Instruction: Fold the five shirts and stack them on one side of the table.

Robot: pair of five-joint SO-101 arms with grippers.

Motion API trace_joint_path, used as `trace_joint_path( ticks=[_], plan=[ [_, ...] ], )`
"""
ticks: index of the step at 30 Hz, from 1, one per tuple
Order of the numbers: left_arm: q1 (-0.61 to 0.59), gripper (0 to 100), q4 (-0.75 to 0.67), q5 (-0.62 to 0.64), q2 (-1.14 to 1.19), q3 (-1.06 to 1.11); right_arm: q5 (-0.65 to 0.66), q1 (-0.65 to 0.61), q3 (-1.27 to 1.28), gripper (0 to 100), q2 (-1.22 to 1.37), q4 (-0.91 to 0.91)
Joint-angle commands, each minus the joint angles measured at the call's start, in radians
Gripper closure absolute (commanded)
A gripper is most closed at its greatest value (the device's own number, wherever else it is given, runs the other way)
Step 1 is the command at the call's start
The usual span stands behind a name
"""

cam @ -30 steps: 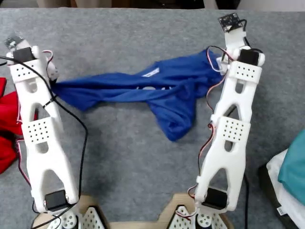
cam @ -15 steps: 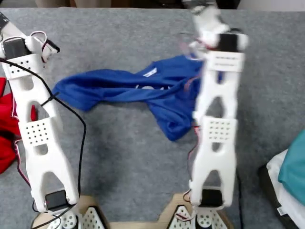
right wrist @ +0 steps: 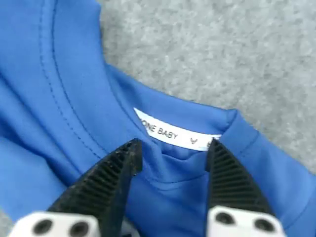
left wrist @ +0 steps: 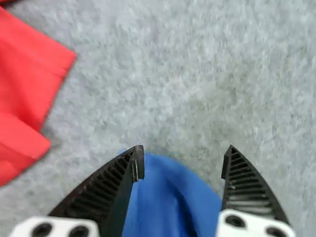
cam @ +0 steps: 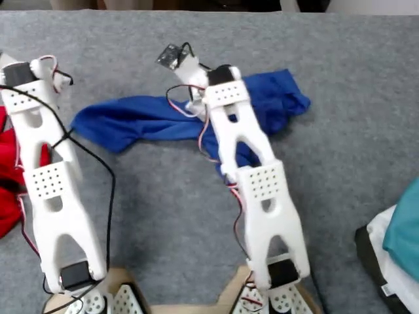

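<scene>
Swinging in from the blue shirt's (cam: 141, 121) outer end, my right gripper (right wrist: 174, 148) now hangs over its collar, jaws wide open either side of the white label (right wrist: 177, 133), holding nothing. My left gripper (left wrist: 183, 150), also open and empty, hovers over the shirt's opposite end, near the red shirt (left wrist: 24, 94). The blue shirt lies bunched, seemingly unfolded. I should pinch the collar seam squarely, then spread it flat.

The right arm (cam: 258, 183) covers the middle of the blue shirt (cam: 131, 121). The left edge cuts off the red shirt (cam: 8, 204).
</scene>
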Motion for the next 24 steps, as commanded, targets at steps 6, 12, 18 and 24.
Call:
trace_joint_path(
  ticks=[6, 12, 18, 24],
  plan=[
    [0.152, 74, 0.054, -0.002, -0.008, 0.008, 0.005, 0.183, -0.206, 99.5, 0.073, 0.049],
    [0.381, 74, 0.054, -0.098, -0.016, 0.031, 0.006, 0.34, -0.357, 99.4, 0.15, 0.044],
    [0.555, 74, 0.057, -0.112, -0.033, 0.034, -0.028, 0.452, -0.47, 99.4, 0.245, -0.086],
    [0.795, 74, 0.057, -0.106, -0.157, 0.083, -0.044, 0.49, -0.527, 99.4, 0.286, -0.166]
  ],
)
